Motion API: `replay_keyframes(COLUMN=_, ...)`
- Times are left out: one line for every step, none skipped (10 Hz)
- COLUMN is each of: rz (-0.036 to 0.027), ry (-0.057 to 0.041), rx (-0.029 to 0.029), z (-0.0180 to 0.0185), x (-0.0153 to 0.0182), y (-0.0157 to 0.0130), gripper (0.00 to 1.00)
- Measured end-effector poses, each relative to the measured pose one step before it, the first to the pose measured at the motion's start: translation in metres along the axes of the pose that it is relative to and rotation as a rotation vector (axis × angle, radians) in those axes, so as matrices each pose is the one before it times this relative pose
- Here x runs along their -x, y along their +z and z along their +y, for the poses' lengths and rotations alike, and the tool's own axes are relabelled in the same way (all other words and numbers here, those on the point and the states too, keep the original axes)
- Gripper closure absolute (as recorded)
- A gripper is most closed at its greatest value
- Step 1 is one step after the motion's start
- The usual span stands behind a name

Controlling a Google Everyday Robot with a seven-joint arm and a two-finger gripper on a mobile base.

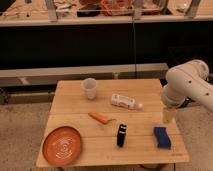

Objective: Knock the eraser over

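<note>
Jaw state cannot be told: the gripper (169, 116) hangs below the pale arm (187, 87) over the right part of the table (70, 102), pointing down, and its tip reads only as one tan shape.

The eraser (121, 135) stands upright on its narrow end near the front edge, about midway across. That tall stance is what makes it easy to topple, and it is not yet knocked over. Nearest it, an orange carrot-like piece (100, 118) lies up and to the left, apart from it.

The blue block (161, 137) sits to the eraser's right, on the gripper's side. A low sideways sweep from there would likely meet the block first, so passing behind or above it looks safer.

Farther off are a white bottle (125, 102) on its side, a cup (89, 88) upright at the back, and an orange plate (62, 145) at the front left corner.
</note>
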Motion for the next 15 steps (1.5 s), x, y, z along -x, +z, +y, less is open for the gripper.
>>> replay_keyframes(rz=0.00003, ry=0.00001, rx=-0.00002, z=0.0, x=0.0, y=-0.00002, gripper=0.2)
replay_keyframes(rz=0.00001, ry=-0.00005, rx=-0.00002, z=-0.00002, x=0.0, y=0.00002, gripper=0.2)
replay_keyframes(rz=0.0, ry=0.0, rx=0.00001, z=0.00001, x=0.0, y=-0.00002, gripper=0.2)
replay_keyframes(rz=-0.00002, ry=0.0, rx=0.0, z=0.0, x=-0.00001, y=0.00001, gripper=0.2)
replay_keyframes(rz=-0.00001, ry=-0.00006, rx=0.00003, z=0.0, x=0.00004, y=0.0, gripper=0.2)
replay_keyframes(rz=0.0, ry=0.00006, rx=-0.00002, z=0.0, x=-0.00003, y=-0.00001, gripper=0.2)
replay_keyframes(rz=-0.0008, ry=-0.00878, rx=0.00188, z=0.00183, x=0.00155, y=0.00267, gripper=0.2)
replay_keyframes(rz=0.00147, ry=-0.02268, rx=0.00169, z=0.00227, x=0.00456, y=0.00562, gripper=0.2)
replay_keyframes(rz=-0.00525, ry=-0.02465, rx=0.00278, z=0.0025, x=0.00981, y=0.008, gripper=0.2)
replay_keyframes(rz=-0.00277, ry=-0.03633, rx=0.00196, z=0.00271, x=0.01476, y=0.01397, gripper=0.2)
replay_keyframes(rz=-0.00128, ry=-0.02293, rx=0.00259, z=0.00119, x=0.0107, y=0.00864, gripper=0.2)
replay_keyframes(rz=0.00033, ry=-0.00878, rx=0.00139, z=0.00128, x=0.00238, y=0.00286, gripper=0.2)
replay_keyframes(rz=-0.00194, ry=-0.01419, rx=0.00212, z=0.00249, x=0.00245, y=0.00313, gripper=0.2)
replay_keyframes(rz=-0.00117, ry=-0.01963, rx=0.00207, z=0.00388, x=0.00566, y=0.00682, gripper=0.2)
replay_keyframes(rz=-0.00281, ry=-0.01269, rx=0.00215, z=0.00133, x=0.00712, y=0.00475, gripper=0.2)
